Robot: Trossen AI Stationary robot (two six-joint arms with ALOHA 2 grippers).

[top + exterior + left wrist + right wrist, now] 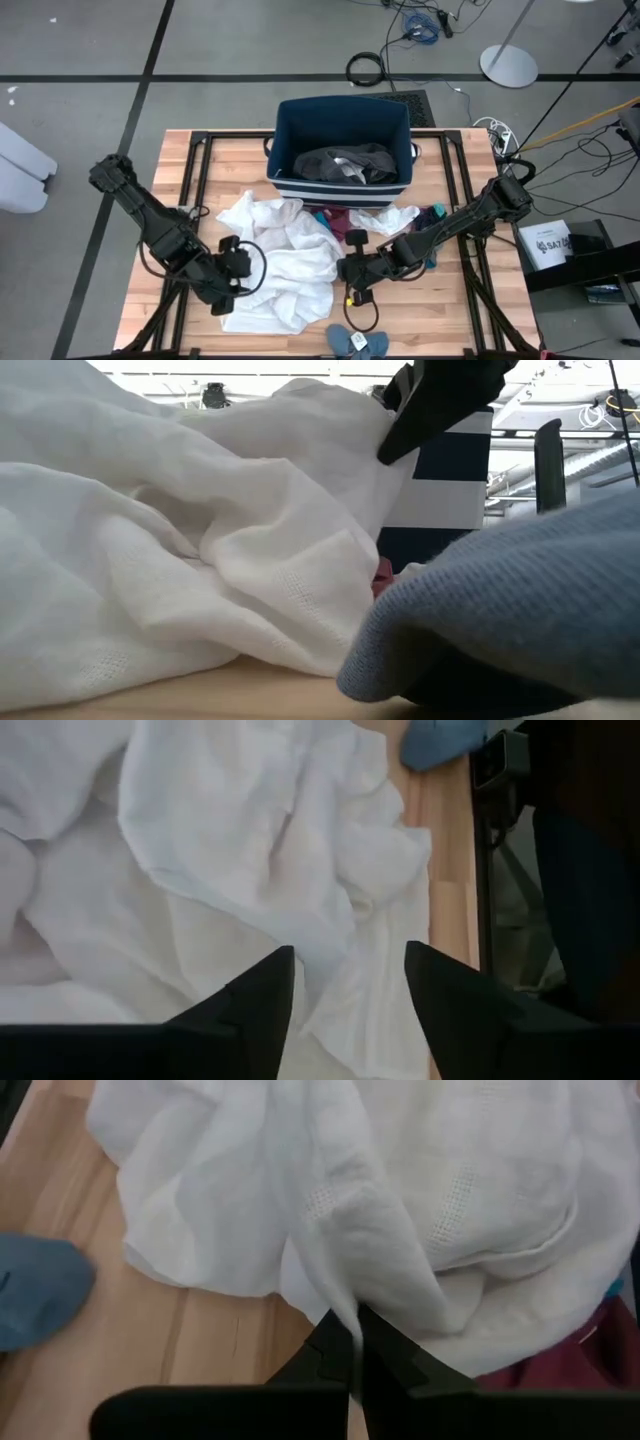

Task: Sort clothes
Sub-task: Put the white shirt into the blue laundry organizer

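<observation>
A large white garment [290,265] lies crumpled over the middle of the wooden table [230,170]. At its right side my right gripper [352,1342] is shut on a fold of it. My left gripper [350,985] stands open over the garment's left part [250,870], the cloth showing between its fingers. A dark grey garment [345,163] lies inside the navy bin [300,130] at the far middle. A maroon piece [338,222] and small socks [432,215] lie just in front of the bin. A blue sock [357,342] rests at the near edge. My right gripper pinches a raised fold of the white garment [345,1295] between its two fingers, coming from the table's right side and slanting down. The fold runs up from the fingers as a narrow ridge, and the rest of the garment lies on the table. My left gripper: whether its open fingers touch the cloth, I cannot tell.
The striped bin [450,480] stands behind the white garment. The blue sock [520,590] lies close in front of the low camera. Black frame rails [205,190] run along the table's left and right sides. Bare wood shows at the near right [450,310].
</observation>
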